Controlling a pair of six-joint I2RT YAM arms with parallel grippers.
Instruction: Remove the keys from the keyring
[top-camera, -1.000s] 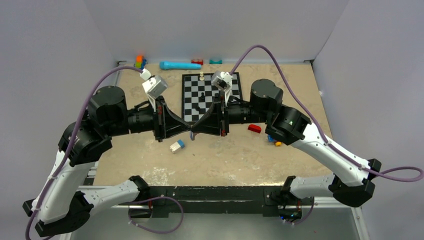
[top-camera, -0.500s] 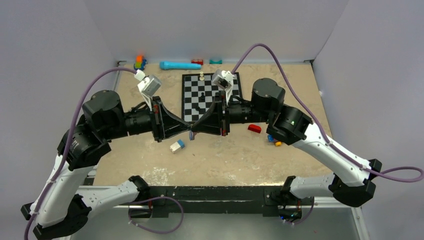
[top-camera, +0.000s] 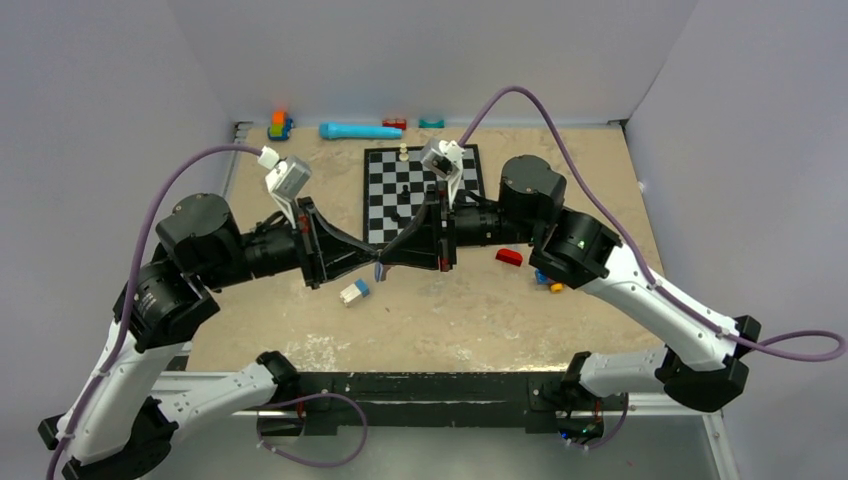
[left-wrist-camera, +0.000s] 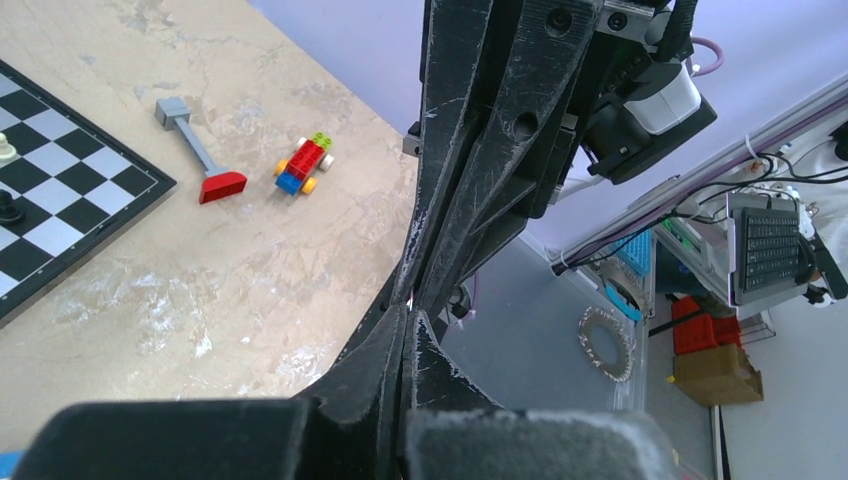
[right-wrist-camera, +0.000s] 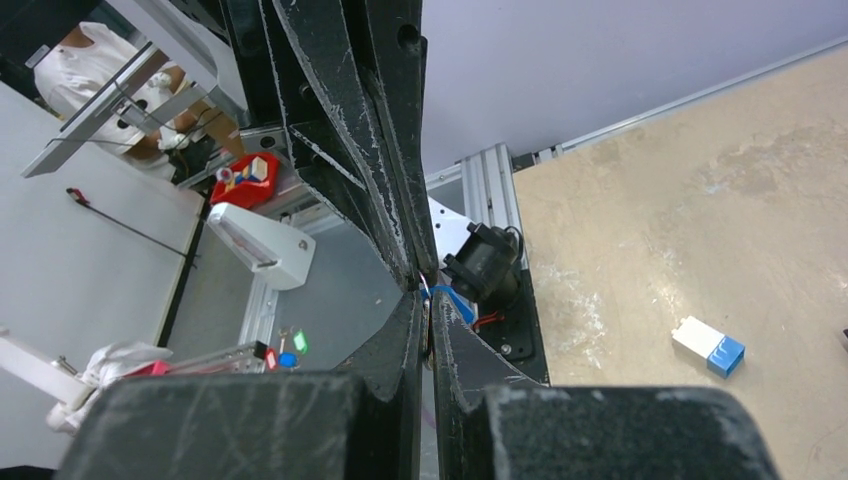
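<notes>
Keys (right-wrist-camera: 447, 299): two small keys, one with a blue head and one with a reddish-brown head, held in the air above the table (top-camera: 450, 320), just in front of the chessboard's (top-camera: 420, 190) near edge, at the spot where the two grippers meet tip to tip. Left gripper (top-camera: 371, 263): reaching in from the left, fingers pressed together with no visible gap. Right gripper (top-camera: 389, 260): reaching in from the right, fingers likewise pressed together, tips touching those of the left. The heads show just beside this junction; which pair of fingers pinches them cannot be told, and no ring can be made out. Blue-and-white block (top-camera: 354, 291): lying on the table below and slightly left of the junction. Red piece (top-camera: 509, 257): on the table under the right arm. Small brick car (left-wrist-camera: 303, 165): near the red piece, further right. Light blue cylinder (top-camera: 360, 131): lying along the far edge, behind the chessboard.
</notes>
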